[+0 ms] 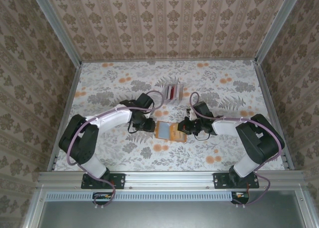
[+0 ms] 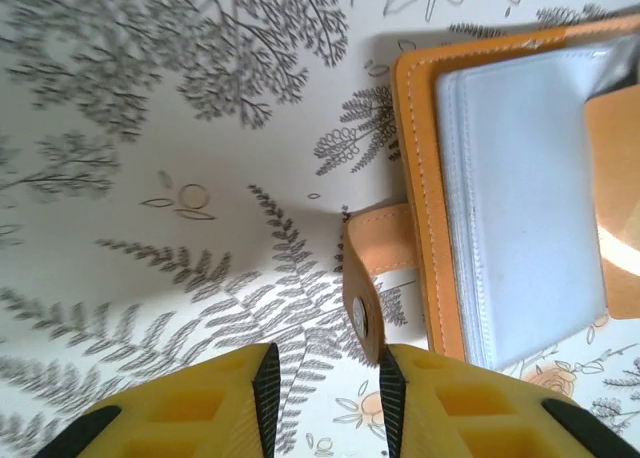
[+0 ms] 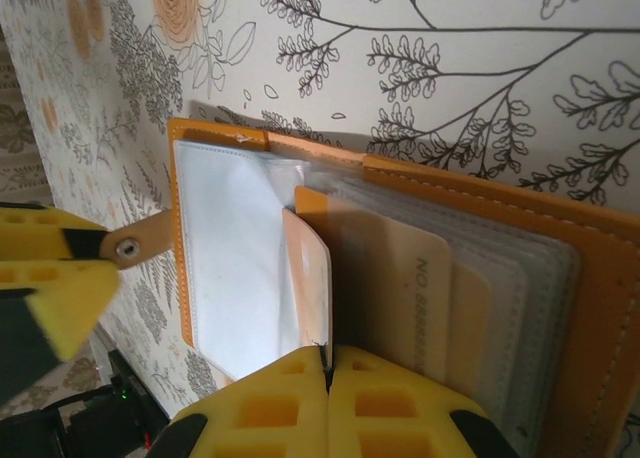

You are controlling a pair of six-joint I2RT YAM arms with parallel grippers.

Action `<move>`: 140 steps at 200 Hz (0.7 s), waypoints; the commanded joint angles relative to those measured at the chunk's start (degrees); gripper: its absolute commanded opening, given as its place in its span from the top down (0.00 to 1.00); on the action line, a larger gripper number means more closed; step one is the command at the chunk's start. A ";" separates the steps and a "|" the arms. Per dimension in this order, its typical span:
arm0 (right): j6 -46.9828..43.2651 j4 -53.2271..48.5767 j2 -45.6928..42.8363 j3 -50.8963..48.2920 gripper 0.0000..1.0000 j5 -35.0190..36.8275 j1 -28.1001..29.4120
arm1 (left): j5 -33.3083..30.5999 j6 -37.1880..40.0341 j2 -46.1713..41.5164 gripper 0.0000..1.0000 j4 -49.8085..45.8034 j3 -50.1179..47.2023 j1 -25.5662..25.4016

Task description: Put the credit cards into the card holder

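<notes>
Centrally on the table lies the open card holder, the left gripper narrowly parted about its snap tab, the right gripper pinching a pale orange credit card.

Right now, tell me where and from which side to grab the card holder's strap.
Probably the snap strap's button end, approached from the card holder's left-arm side. It juts past the cover's edge, thin and free, easy to pinch across its faces.
</notes>
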 commanded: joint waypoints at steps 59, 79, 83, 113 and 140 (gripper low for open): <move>-3.87 -10.25 -0.12 2.33 0.99 1.29 -0.19 | 0.06 1.95 3.96 0.67 -3.08 8.76 -1.80; -4.66 -11.52 -0.20 2.86 0.99 1.48 -0.15 | -0.70 3.15 7.10 0.68 -4.23 11.21 -2.42; -4.71 -11.55 -0.23 2.95 0.99 1.63 -0.18 | -0.92 3.38 7.73 0.68 -4.41 11.55 -2.56; -3.97 -11.93 -0.03 3.52 0.99 3.16 -0.20 | -0.98 4.07 10.99 0.72 -4.44 12.04 -2.75; -2.63 -10.52 0.12 3.76 0.99 4.76 -0.20 | -0.65 4.11 12.72 0.76 -3.67 11.31 -3.15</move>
